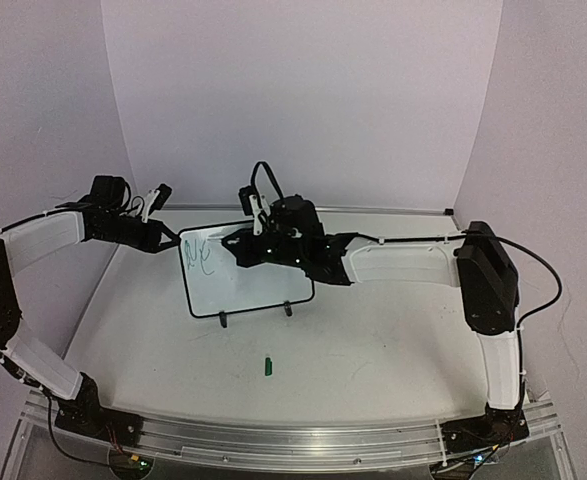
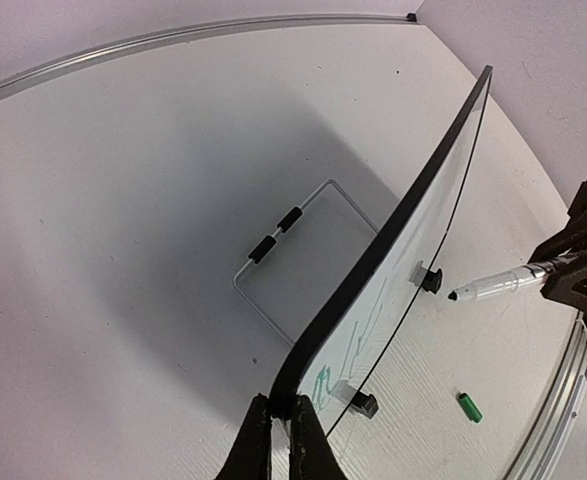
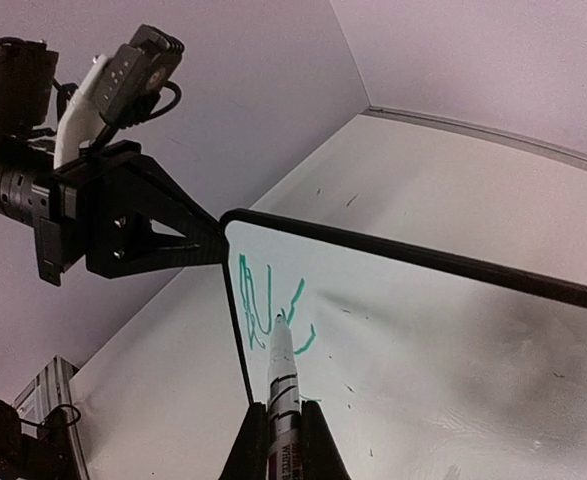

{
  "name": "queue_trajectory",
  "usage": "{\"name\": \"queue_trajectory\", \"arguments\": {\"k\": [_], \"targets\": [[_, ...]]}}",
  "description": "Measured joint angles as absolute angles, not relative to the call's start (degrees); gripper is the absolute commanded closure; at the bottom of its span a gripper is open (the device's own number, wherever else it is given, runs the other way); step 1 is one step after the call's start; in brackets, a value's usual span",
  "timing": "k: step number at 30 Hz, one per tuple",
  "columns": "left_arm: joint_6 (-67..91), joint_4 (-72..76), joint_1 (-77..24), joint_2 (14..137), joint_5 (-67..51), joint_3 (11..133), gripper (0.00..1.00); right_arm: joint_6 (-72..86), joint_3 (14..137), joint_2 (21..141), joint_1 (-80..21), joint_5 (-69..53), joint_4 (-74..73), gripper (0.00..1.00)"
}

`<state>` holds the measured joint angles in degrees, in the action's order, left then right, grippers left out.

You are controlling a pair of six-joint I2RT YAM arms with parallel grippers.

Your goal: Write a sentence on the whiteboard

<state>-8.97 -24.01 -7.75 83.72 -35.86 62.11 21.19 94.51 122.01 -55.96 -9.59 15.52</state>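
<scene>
On the table [image 1: 373,350], about mid-depth: whiteboard [image 1: 253,285], standing upright on two black feet [image 1: 223,320] and propped by a wire stand [image 2: 293,250] behind it. Looks tilted a bit in the top view, with the right end higher.

Then the left gripper [image 2: 281,405], coming in from the board's left side and pinched tight on the frame at the upper left corner. Fingers [image 2: 258,440] clamped flat on either side of the edge, no gap to speak of.

Right gripper [image 3: 285,415] out in front of the board's face, up near the top left, closed around a marker [image 3: 281,390]. Marker pointing at the face, tip right beside the writing. Can't really call whether it's touching.

Sentence [image 3: 268,305] so far: just a few thin green slanted strokes in the board's upper left corner, not readable.

Smallest bit: a green cap [image 1: 269,366] lying in front of the board, well clear of the feet.
</scene>
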Motion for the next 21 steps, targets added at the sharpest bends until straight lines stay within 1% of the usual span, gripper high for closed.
{"name": "queue_trajectory", "arguments": {"k": [7,21], "targets": [[-8.97,-24.02,-7.75,83.74,-35.88,62.11,1.0,21.04,99.39,124.31,-55.96,-9.82,14.22,1.0],[-8.97,-24.03,-7.75,83.74,-35.88,62.11,1.0,20.93,102.57,127.73,-55.96,-9.11,10.93,1.0]]}}
